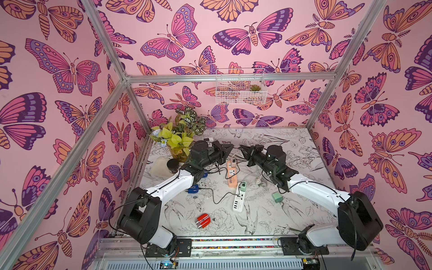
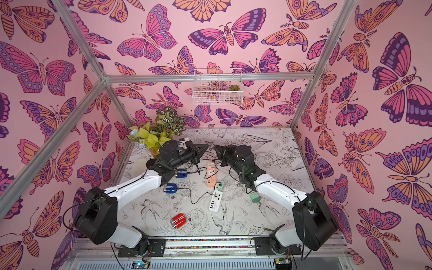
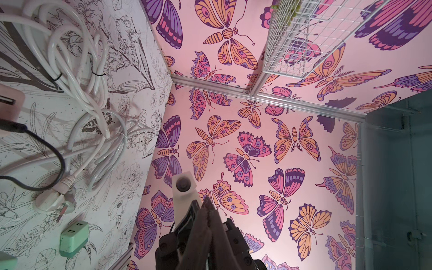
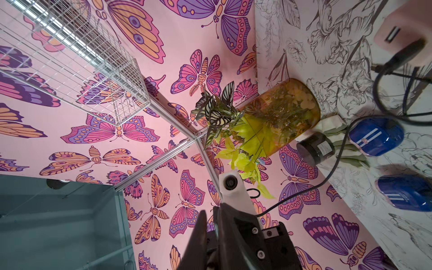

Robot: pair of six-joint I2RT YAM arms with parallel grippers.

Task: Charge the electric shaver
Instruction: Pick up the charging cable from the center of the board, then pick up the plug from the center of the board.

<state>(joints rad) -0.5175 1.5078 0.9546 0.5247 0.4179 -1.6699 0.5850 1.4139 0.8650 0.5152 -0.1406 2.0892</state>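
Left hand (image 1: 231, 145) pressed together, empty. Right hand (image 1: 240, 147) nearly so, fingers still slightly apart, closing on nothing. They hang tip to tip above the far end of the peach power strip (image 1: 232, 173). Blue shaver (image 1: 192, 189) and second blue shaver (image 1: 205, 174) sit on the tabletop (image 1: 292, 210) under the left arm, with black cables attached. Red shaver (image 1: 203, 220) lies alone near the front edge.

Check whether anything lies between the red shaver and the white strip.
Nothing visible does: bare table separates the red shaver from the white strip. A black cable reaching that strip curves just behind the direct path, toward the back wall.
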